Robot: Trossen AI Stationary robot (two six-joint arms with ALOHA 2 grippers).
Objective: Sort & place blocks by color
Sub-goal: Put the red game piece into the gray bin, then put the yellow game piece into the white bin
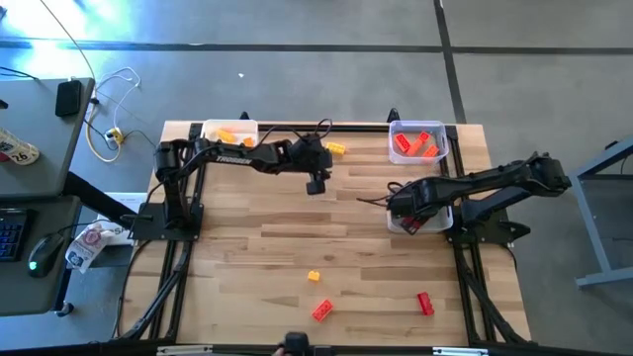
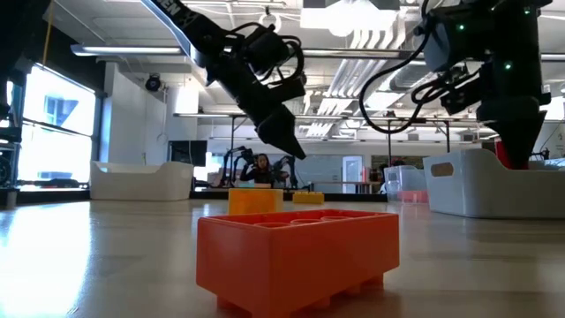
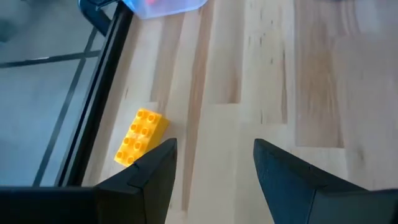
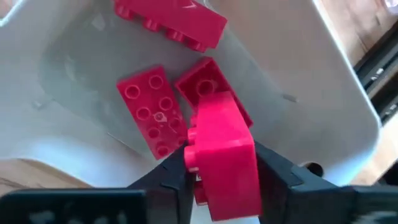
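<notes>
Clamped right gripper [image 4: 221,171] holds red block [image 4: 224,149]; left probably empty.

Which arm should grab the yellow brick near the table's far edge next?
Left. Its open gripper hovers right by the yellow brick, while the right gripper is busy holding a red brick over its tray.

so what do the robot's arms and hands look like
Both arms are dark, nearly black, with jointed tube-like links. The left arm has a pale marking along its link and black cables looping near the wrist. The right arm trails a black cable too. The left hand and right hand each have two dark, wedge-shaped fingers.
</notes>
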